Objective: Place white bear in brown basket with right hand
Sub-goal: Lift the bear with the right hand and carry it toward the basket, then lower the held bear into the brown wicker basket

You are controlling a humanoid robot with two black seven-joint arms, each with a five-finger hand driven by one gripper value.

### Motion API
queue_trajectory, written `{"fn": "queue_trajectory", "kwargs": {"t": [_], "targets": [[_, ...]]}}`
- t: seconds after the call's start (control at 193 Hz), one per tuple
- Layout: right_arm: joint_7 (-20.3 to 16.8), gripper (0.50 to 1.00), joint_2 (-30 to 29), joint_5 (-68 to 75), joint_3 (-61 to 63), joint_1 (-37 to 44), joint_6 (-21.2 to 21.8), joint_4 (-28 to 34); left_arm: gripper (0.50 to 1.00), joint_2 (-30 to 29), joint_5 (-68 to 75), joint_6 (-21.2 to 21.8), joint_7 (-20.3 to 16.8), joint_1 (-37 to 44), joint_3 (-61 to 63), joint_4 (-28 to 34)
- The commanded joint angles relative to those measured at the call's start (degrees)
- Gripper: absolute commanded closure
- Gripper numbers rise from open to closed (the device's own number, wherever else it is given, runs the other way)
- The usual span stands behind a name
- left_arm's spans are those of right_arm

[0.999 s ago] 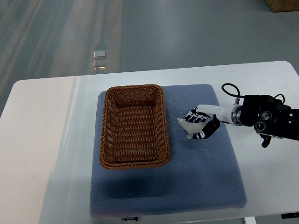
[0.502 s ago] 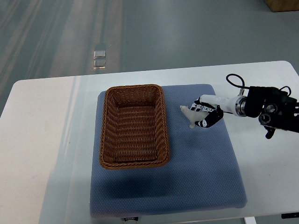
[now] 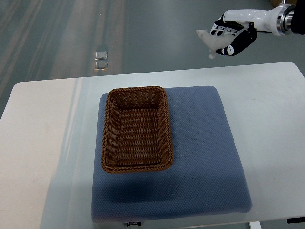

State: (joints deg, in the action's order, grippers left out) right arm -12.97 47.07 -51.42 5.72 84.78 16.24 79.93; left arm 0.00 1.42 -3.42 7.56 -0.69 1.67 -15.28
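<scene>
We see the right hand [image 3: 232, 37] high in the upper right of the view, its arm coming in from the right edge, with the fingers [image 3: 229, 31] curled around the white bear [image 3: 212, 42]. The bear is a small pale shape showing at the left side of the hand, partly covered by the black-and-white fingers, so we can make out little of its form. Hand and bear appear over the grey floor [image 3: 157, 33] beyond the far edge of the bench [image 3: 43, 143], up and to the right of the brown basket [image 3: 136, 129] and well apart from it.

The brown basket is a rectangular wicker one, standing upright on the left part of a blue mat [image 3: 205, 157], its long side running away from us. We see only its woven bottom inside. The mat lies on the white bench and extends to the right of the basket and toward the near edge, and its surface there is bare cloth. Beyond the basket, on the floor, a small bright reflective patch [image 3: 101, 60] shows.
</scene>
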Motion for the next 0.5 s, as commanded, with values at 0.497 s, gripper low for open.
{"fn": "queue_trajectory", "kwargs": {"t": [0.497], "targets": [[0.1,1.0,-36.3,2.3,-6.1,0.1,-7.8,-18.8,0.5,0.0,0.0,0.0,0.0,0.0,-0.1,0.3]]}}
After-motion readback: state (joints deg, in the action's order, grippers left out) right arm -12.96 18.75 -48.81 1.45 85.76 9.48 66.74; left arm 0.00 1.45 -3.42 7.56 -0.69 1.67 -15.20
